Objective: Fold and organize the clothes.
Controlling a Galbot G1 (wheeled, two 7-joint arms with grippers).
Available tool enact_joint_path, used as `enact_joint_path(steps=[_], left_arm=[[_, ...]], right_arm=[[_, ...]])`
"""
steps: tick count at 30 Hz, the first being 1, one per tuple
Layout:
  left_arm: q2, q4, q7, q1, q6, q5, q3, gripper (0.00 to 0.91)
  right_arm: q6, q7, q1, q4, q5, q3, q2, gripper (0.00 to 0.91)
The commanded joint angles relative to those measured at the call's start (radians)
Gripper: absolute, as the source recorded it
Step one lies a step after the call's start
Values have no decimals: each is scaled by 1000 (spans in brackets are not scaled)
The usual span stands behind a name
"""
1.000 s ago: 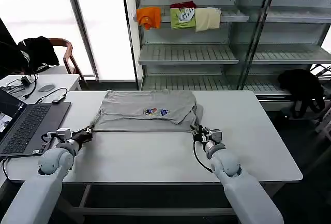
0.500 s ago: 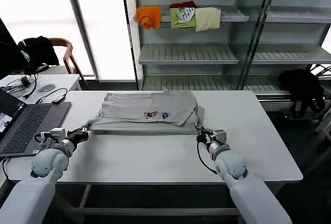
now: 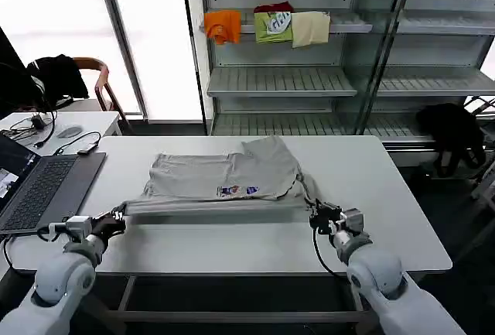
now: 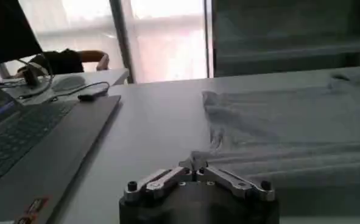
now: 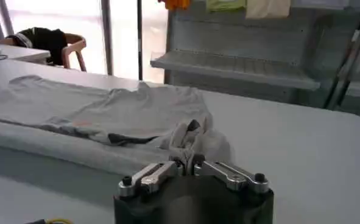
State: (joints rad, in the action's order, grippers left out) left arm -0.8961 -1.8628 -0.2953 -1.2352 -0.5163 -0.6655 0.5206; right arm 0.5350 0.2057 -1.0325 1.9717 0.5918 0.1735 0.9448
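A light grey shirt [image 3: 224,179] with a small coloured print lies folded across the middle of the white table [image 3: 387,188]. Its near edge is stretched taut between my two grippers. My left gripper [image 3: 117,215] is shut on the shirt's near left corner; in the left wrist view the jaws [image 4: 195,168] pinch a thin tip of fabric, and the shirt [image 4: 283,131] spreads beyond. My right gripper [image 3: 315,213] is shut on the near right corner; the right wrist view shows bunched cloth between its closed jaws [image 5: 186,161], with the shirt [image 5: 100,112] lying behind.
An open laptop [image 3: 39,188] sits at the table's left end. A shelf unit [image 3: 309,80] behind holds orange, green and cream folded garments. A chair [image 3: 97,80] with a black garment and a side table with cables stand at left. A black bag [image 3: 452,130] sits at right.
Both grippers have drawn back toward the table's near edge, dragging the shirt with them. Its near edge has pulled straight and its far right part has bunched up.
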Motion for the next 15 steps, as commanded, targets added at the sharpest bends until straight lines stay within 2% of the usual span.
enact_joint_path(steps=[1,13,14,15], left_arm=[[-51,-260,-293,-290,-9,55,19,20],[-50,-306,-333,-320,-17,86,10,20],[-50,-307,-331,-320,-17,88,9,30],[-49,-308,-330,-320,-18,88,6,91]], right_arm=[[-4,6,-251,200,6,62,-90,0],[-57,15,-421,246,-34,102,-94,0],[-68,18,-432,247,-42,103,-90,0],[-75,18,-435,245,-47,103,-87,0]])
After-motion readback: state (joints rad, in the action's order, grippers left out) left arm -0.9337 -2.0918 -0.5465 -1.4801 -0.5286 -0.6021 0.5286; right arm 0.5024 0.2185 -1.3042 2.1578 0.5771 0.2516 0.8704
